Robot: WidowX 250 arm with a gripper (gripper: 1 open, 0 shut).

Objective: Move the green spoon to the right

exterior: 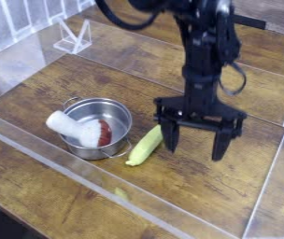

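While your gripper (pixel 197 143) hangs wide open, empty, just right of the green spoon (pixel 145 145), approach is under way; next, straddle its handle.
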